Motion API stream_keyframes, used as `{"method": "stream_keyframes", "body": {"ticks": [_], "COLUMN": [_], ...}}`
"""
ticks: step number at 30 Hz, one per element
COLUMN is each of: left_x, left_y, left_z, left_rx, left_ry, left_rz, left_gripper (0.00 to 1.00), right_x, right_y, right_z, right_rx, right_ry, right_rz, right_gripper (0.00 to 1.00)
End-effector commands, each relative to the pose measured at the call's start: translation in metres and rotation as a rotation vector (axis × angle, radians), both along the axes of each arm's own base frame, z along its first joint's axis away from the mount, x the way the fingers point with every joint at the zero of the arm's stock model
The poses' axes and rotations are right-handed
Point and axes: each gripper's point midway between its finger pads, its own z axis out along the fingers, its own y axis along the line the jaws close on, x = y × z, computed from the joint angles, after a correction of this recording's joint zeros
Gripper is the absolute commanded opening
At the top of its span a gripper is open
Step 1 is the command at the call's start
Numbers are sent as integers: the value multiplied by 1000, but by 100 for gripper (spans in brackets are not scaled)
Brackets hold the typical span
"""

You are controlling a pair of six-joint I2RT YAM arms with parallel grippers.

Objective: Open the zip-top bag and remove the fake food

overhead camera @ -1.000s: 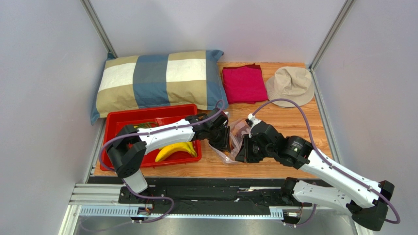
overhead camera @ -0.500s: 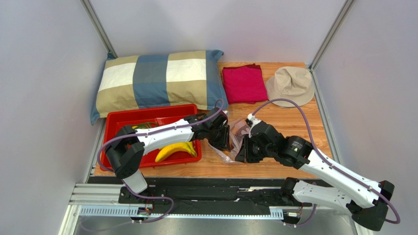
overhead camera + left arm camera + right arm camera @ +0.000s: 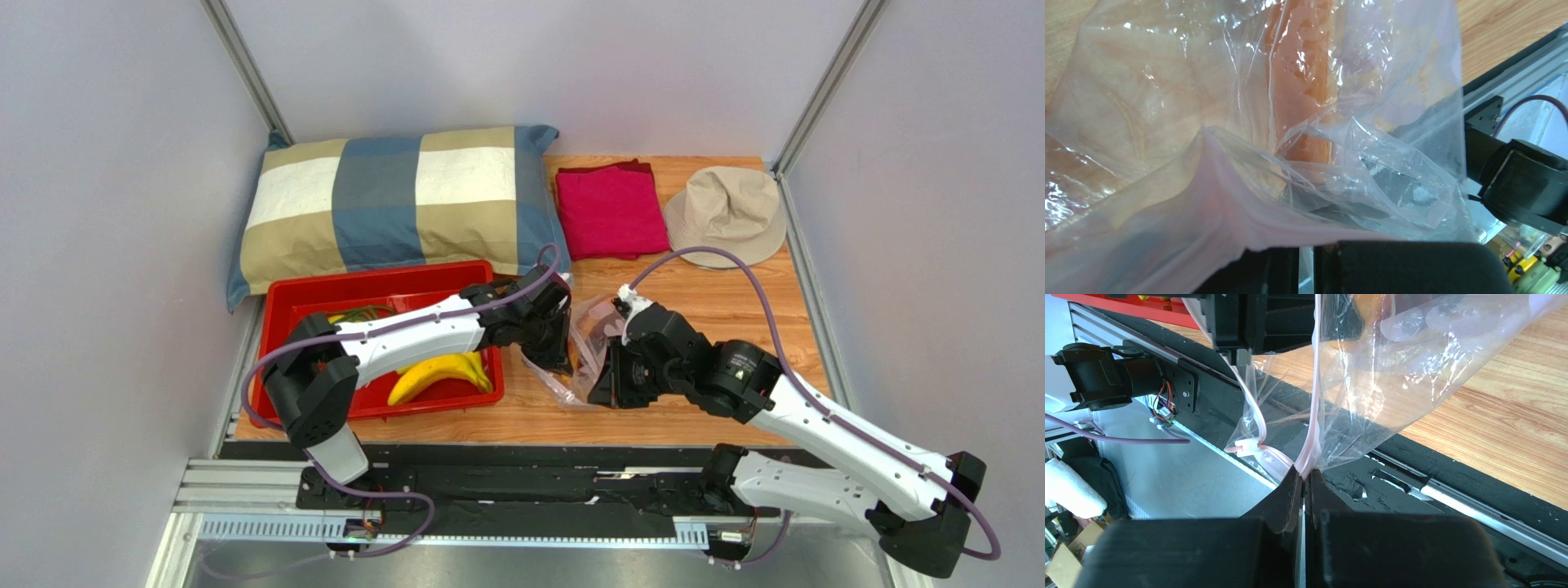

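The zip-top bag [image 3: 586, 333] hangs between my two grippers just right of the red tray. My left gripper [image 3: 552, 347] is shut on one side of its mouth. In the left wrist view the pink zip strip [image 3: 1229, 211] lies across my nearly closed fingers [image 3: 1389, 269], and a long orange carrot-like piece [image 3: 1303, 79] lies inside the bag. My right gripper [image 3: 1304, 475] is shut on the other pink rim [image 3: 1313, 441]; it also shows in the top view [image 3: 605, 377]. Yellow bananas [image 3: 436, 376] and dark green bits [image 3: 356, 316] lie in the tray.
The red tray [image 3: 368, 284] sits at the left under my left arm. A checked pillow [image 3: 393, 202], a folded red cloth [image 3: 610, 211] and a beige hat [image 3: 727, 211] lie along the back. The black rail [image 3: 1438, 471] runs along the near table edge.
My left arm has edged slightly toward the far left, with the bag rim in it. The right arm has stayed in place.
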Motion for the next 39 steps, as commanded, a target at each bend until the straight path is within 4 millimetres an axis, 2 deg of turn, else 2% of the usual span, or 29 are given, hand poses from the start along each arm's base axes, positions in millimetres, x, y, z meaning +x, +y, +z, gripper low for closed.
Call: {"method": "stream_keyframes", "body": {"ticks": [1,4,7,11,13,16,17,20,24,28,32,39], "left_x": [15,20,34,31,27,34,36,41,40,32,26,28], "left_y": [-6,-6,4,3,-10,-16,-12,3,12,9,6,8], "left_z": [59,77,67,64,86,109,107,100,90,80,64,58], "left_rx": [-108,-165,-124,-207,-361,-452,-421,-289,-279,-314,-333,-308], "left_ry": [-102,-145,-158,1,41,-65,-86,-165,-222,-180,-113,-102], "left_rz": [17,60,119,156,127,83,81,27,-2,-18,3,25], "left_gripper": [0,0,0,0,0,0,0,0,0,0,0,6], "right_x": [-9,-8,-7,-7,-9,-11,-3,-7,-16,-21,-21,-19], "right_y": [2,8,6,-8,-20,-37,-50,-69,-78,-76,-64,-54], "right_z": [2,15,26,21,17,13,14,14,1,-8,-1,4], "right_rx": [14,54,63,-16,-57,-106,-137,-165,-171,-135,-63,-47], "right_ry": [20,1,-22,-34,-42,-59,-109,-131,-105,-76,-70,-60], "right_rz": [49,63,62,58,58,40,-8,-42,-41,-53,-61,-44], "right_gripper": [0,0,0,0,0,0,0,0,0,0,0,0]}}
